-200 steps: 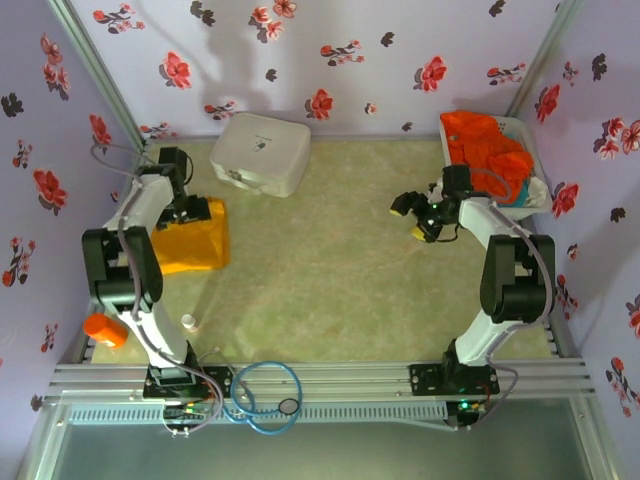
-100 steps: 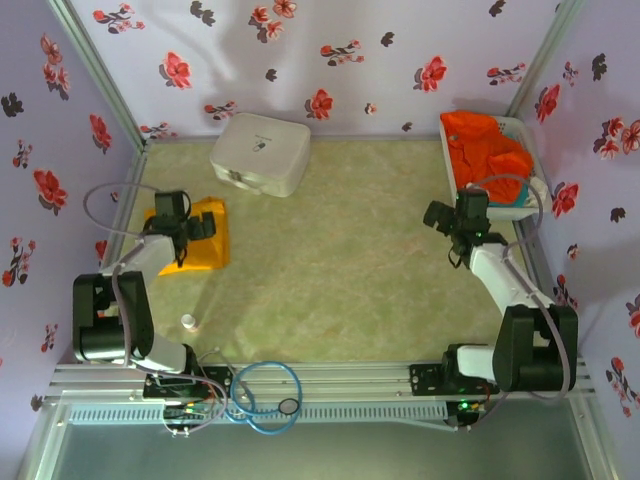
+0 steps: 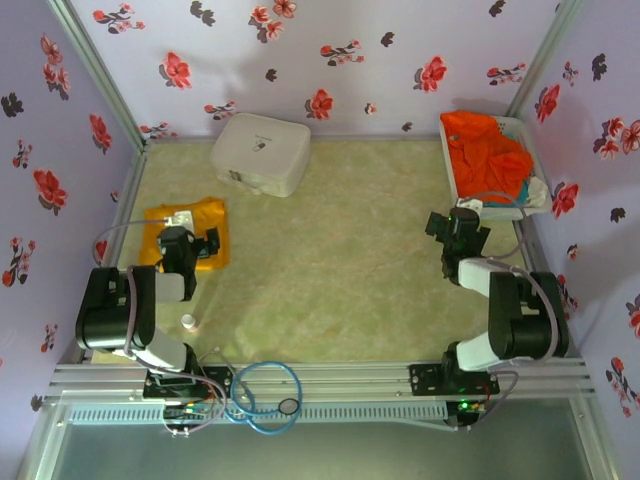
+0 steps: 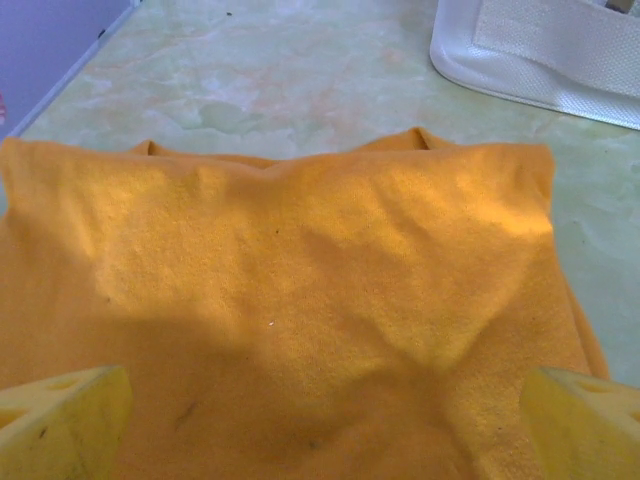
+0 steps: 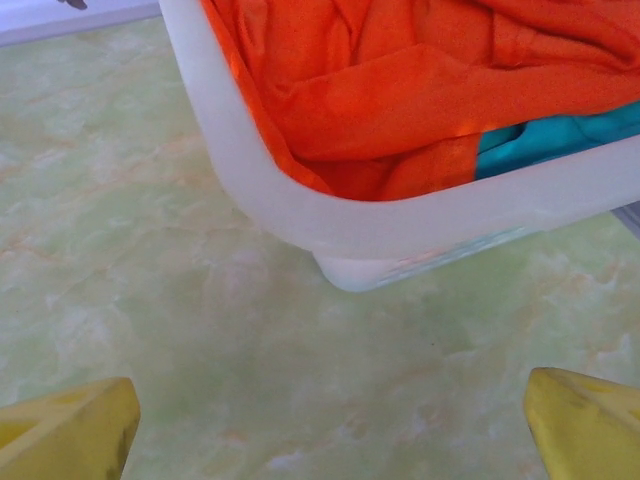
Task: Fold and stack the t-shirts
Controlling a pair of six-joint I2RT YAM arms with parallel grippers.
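A folded golden yellow-orange t-shirt (image 3: pixel 190 222) (image 4: pixel 300 280) lies flat at the left of the table. My left gripper (image 3: pixel 186 250) (image 4: pixel 325 425) hovers over its middle, open, with only cloth below the yellow fingertips (image 4: pixel 60 420). A red-orange t-shirt (image 3: pixel 485 145) (image 5: pixel 400 90) is heaped in the white basket (image 3: pixel 522 127) (image 5: pixel 330 225) at the far right, over some teal cloth (image 5: pixel 560 135). My right gripper (image 3: pixel 455 232) (image 5: pixel 330 420) is open above bare table, just short of the basket's near corner, with nothing between its fingers.
A white rounded hard case (image 3: pixel 260 152) (image 4: pixel 540 50) stands at the back, left of centre. A small white object (image 3: pixel 188 321) lies near the front left. A blue cable loop (image 3: pixel 262 392) hangs over the front rail. Flowered walls close in three sides.
Both arms have drawn back toward their bases and folded low. The left gripper has come lower over the yellow-orange t-shirt; both grippers opened wider.
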